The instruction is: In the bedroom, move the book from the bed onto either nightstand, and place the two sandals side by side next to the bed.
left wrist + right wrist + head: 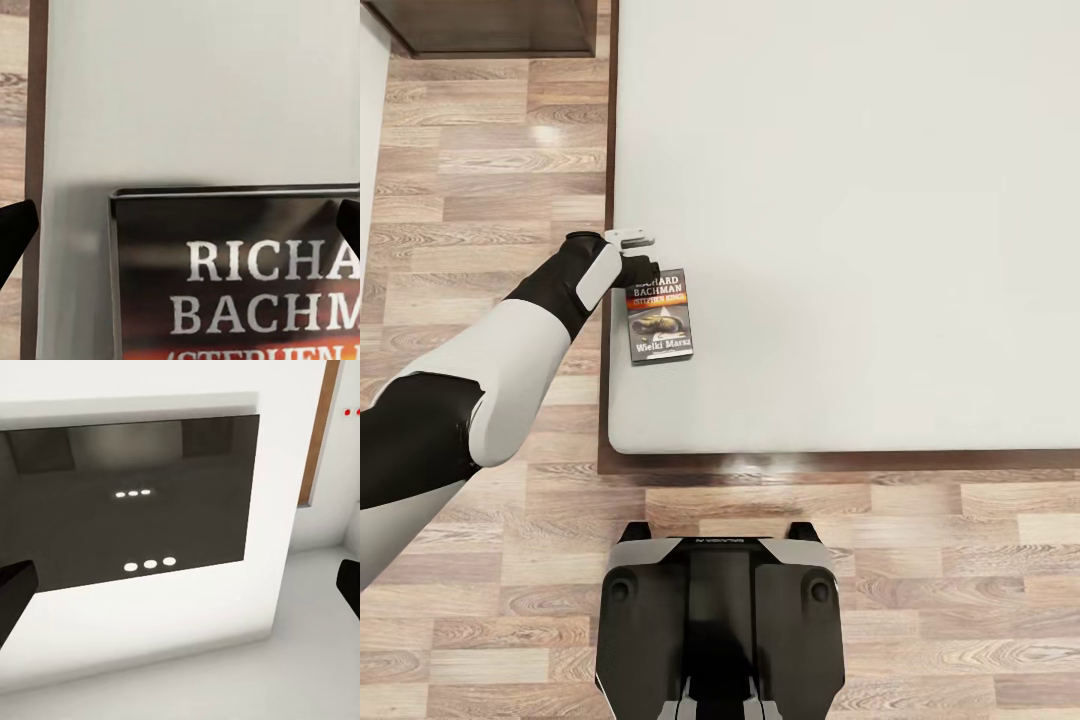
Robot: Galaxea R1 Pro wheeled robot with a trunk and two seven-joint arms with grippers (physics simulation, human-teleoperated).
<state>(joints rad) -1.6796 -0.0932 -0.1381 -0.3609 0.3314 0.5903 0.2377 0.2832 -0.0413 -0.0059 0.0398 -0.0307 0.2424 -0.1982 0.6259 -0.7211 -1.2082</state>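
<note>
I am reaching my left arm (490,370) forward from the head view's lower left, its black-and-white forearm angling up toward the bed's near left corner. My wrist is bending so that my left gripper (638,268) is pointing down at the mattress edge. In the left wrist view I am holding its jaws wide apart, one dark fingertip (15,225) showing at each side of the picture. My right gripper (180,592) is likewise standing open, fingertips (15,592) well apart. My base (720,620) is sitting at the foot of the bed.
</note>
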